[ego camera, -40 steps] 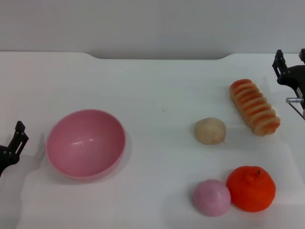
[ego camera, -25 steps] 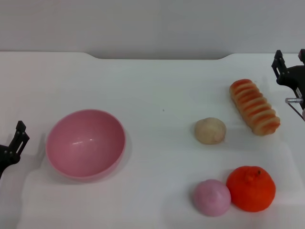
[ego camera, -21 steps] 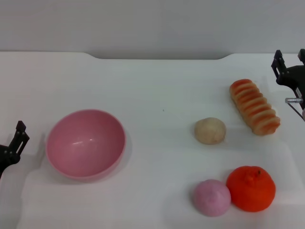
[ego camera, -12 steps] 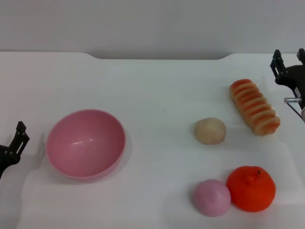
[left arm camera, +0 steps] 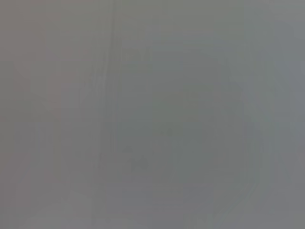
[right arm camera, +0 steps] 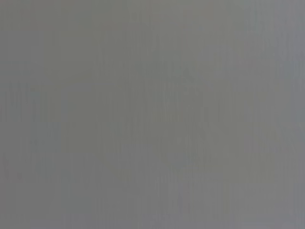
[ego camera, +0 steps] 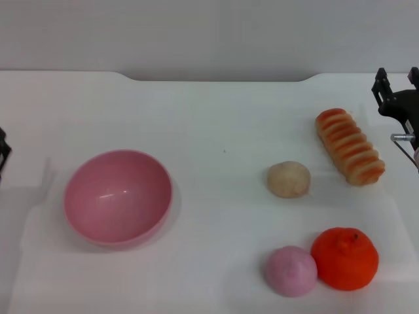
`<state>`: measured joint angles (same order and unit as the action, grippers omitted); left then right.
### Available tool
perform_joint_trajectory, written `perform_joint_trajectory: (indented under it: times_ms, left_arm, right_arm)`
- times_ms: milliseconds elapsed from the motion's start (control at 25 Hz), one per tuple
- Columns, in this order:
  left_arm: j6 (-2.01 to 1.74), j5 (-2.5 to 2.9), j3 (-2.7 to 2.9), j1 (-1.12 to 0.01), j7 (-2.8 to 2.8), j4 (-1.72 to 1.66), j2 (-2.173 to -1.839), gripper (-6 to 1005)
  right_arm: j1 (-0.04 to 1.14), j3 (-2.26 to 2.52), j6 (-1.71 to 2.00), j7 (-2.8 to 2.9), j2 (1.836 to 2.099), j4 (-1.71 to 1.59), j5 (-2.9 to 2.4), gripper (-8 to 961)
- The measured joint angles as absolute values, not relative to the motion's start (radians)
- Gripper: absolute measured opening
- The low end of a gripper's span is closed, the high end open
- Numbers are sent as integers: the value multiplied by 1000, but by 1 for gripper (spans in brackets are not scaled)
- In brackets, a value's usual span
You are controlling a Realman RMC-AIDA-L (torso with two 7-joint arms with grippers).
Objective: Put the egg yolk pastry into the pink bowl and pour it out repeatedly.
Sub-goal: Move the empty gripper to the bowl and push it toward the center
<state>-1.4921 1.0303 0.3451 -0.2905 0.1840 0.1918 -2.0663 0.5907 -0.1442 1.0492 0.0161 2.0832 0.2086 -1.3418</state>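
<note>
The egg yolk pastry (ego camera: 288, 179) rests on the surface (ego camera: 216, 118), well apart from the pink bowl (ego camera: 118, 197). Right gripper (ego camera: 397, 98) at far edge: fingers apart, empty. Left gripper (ego camera: 3, 149): fingers' state cannot be told.

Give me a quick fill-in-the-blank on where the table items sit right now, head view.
1. The pink bowl holds ____ of the food items.
2. The egg yolk pastry lies between the pink bowl and the ____.
3. The pink ball touches the ____.
4. The right gripper hangs at the table's ____ edge, just beyond the roll.

Missing words: none; bread roll; orange; right
</note>
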Motion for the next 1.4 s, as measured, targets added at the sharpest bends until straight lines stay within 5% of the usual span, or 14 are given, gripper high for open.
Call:
perform_joint_trajectory:
  times_ms: [600,920,1080,1280,1400]
  left_arm:
    - [-1274,1035,611,-372,1056,-385,-2051,843]
    - [-1087,1350,944,-333,1589,-821,-1968,841]
    - [-1135,1673,960,-337,1869,-1018,-1960,842]
    - [-1249,1914,956,-347,2047,-1166,-1964,842]
    - [-1426,2109,920,-320,2275,-1410,-2000,842]
  right_arm:
    - [588,-144,1050,23,2083,209,-1346,613]
    - [592,-144,1050,23,2083,206,-1348,614]
    - [592,-144,1050,23,2083,203,-1348,614]
    - [592,-144,1049,23,2083,200,-1344,614]
    - [593,-144,1049,23,2082,195,-1343,614]
